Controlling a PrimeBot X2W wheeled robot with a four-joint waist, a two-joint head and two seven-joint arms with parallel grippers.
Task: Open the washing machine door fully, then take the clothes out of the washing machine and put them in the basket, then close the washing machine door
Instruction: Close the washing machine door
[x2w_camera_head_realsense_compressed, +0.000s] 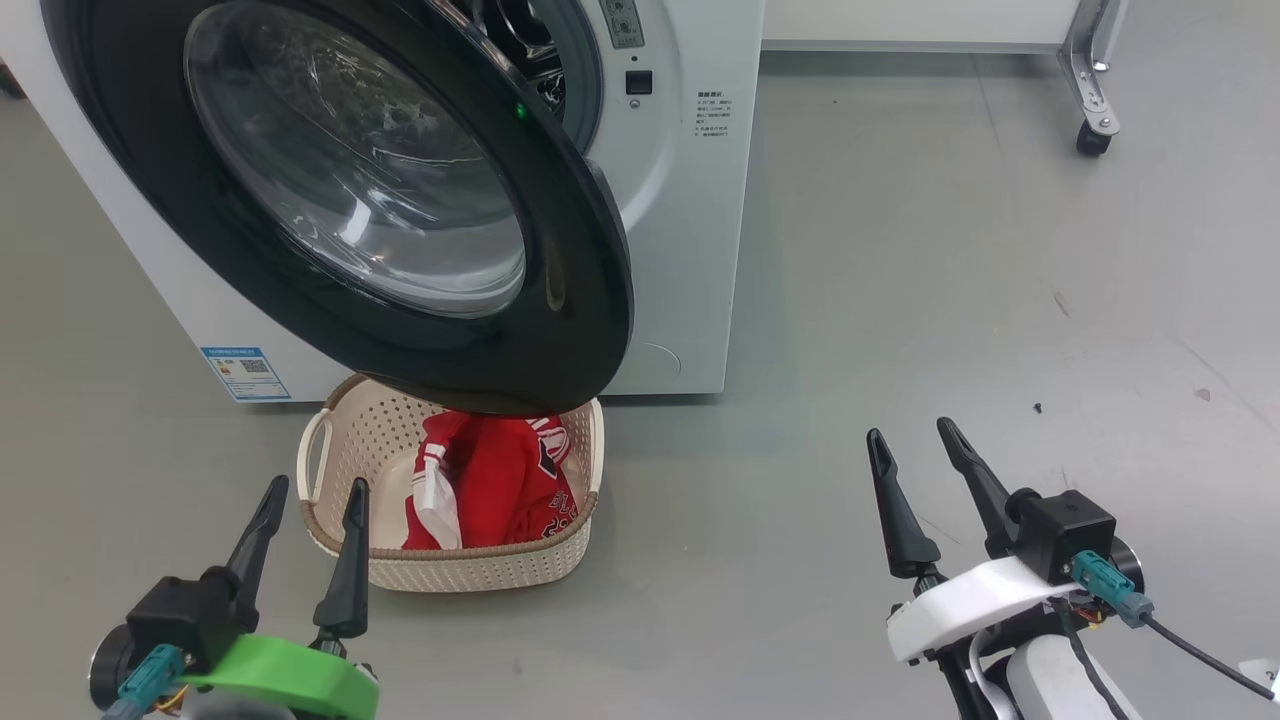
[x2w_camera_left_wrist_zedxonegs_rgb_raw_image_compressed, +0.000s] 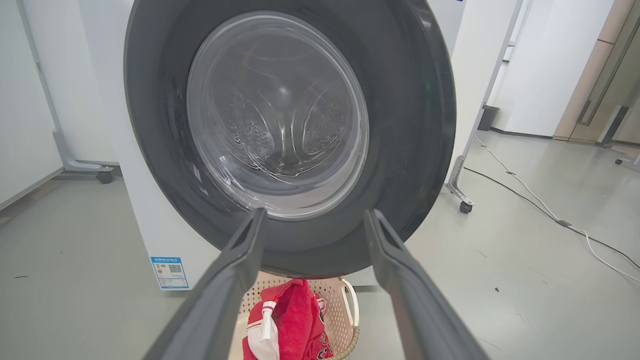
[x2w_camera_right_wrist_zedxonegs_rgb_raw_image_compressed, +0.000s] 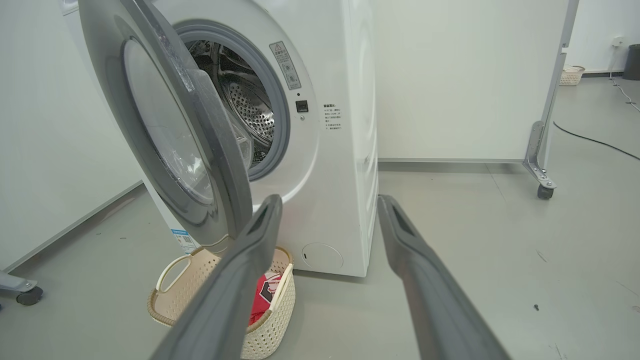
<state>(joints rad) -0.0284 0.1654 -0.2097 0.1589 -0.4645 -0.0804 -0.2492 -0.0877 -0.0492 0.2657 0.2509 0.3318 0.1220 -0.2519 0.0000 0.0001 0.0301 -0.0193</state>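
The washing machine (x2w_camera_head_realsense_compressed: 690, 250) is a white box, and its door (x2w_camera_head_realsense_compressed: 340, 180), black-rimmed with a glass bowl, stands swung partly out over the basket. The cream basket (x2w_camera_head_realsense_compressed: 345, 440) sits on the floor below the door with red clothes (x2w_camera_head_realsense_compressed: 505, 485) with white trim inside. My left gripper (x2w_camera_head_realsense_compressed: 313, 495) is open just in front of the basket's near left corner. My right gripper (x2w_camera_head_realsense_compressed: 915, 435) is open over bare floor to the right. In the left wrist view the door (x2w_camera_left_wrist_zedxonegs_rgb_raw_image_compressed: 400, 125) faces me above the basket (x2w_camera_left_wrist_zedxonegs_rgb_raw_image_compressed: 350, 300) and clothes (x2w_camera_left_wrist_zedxonegs_rgb_raw_image_compressed: 297, 320). The right wrist view shows the door (x2w_camera_right_wrist_zedxonegs_rgb_raw_image_compressed: 210, 150) edge-on, the steel drum (x2w_camera_right_wrist_zedxonegs_rgb_raw_image_compressed: 245, 110) and the basket (x2w_camera_right_wrist_zedxonegs_rgb_raw_image_compressed: 175, 295).
Grey floor (x2w_camera_head_realsense_compressed: 950, 250) spreads to the right of the machine. A white partition on a caster foot (x2w_camera_head_realsense_compressed: 1092, 135) stands at the back right. Cables (x2w_camera_left_wrist_zedxonegs_rgb_raw_image_compressed: 550, 215) run over the floor further right. A second small basket (x2w_camera_right_wrist_zedxonegs_rgb_raw_image_compressed: 571, 75) sits far back.
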